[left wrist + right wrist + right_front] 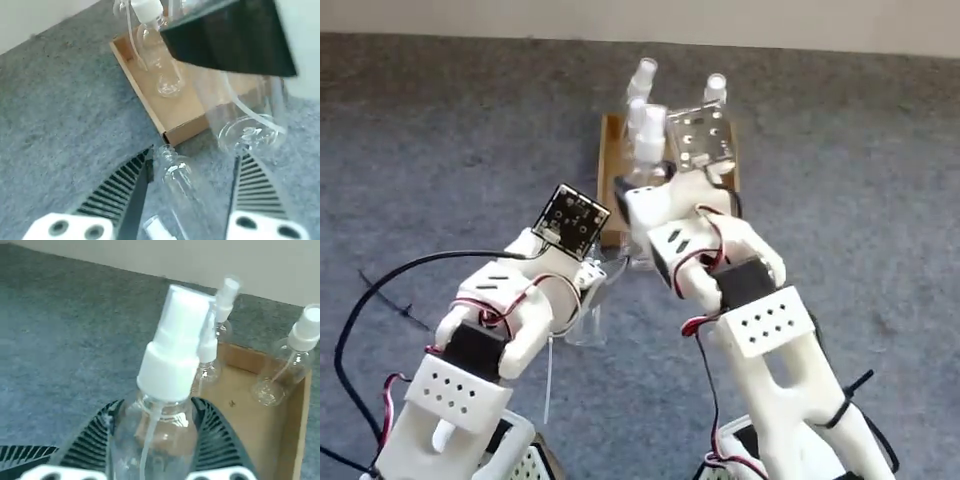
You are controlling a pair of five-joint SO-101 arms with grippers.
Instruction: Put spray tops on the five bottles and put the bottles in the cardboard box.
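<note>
Grey carpet (440, 150) covers the table. The cardboard box (610, 160) sits at the far middle, with both arms angled toward it.

Right gripper (157, 407): clamped on a clear bottle (150, 440), one ribbed finger on each side of the body. This bottle is upright, wears a white spray top (175, 340), and has a dip tube running down inside. The left wrist view shows its round base (247, 132) just beside the box's near corner. Whether the base rests on anything cannot be told.

Left gripper (194, 156): jaws spread wide, well above the carpet. An uncapped bottle (182, 187) lies on its side below them, open neck pointing toward the box. Neither finger appears to press it (a gap shows on each side). This bottle lies on the carpet just short of the box's near wall (187, 130).

Box contents, from the right wrist view: three more clear bottles, each with a spray top.
- One (272, 382) is toward one side, its dip tube visible.
- Two (207, 367) (222, 330) stand close together toward the other side. The farther one is at the box's far edge, and whether it is inside or just beyond is unclear.
</note>
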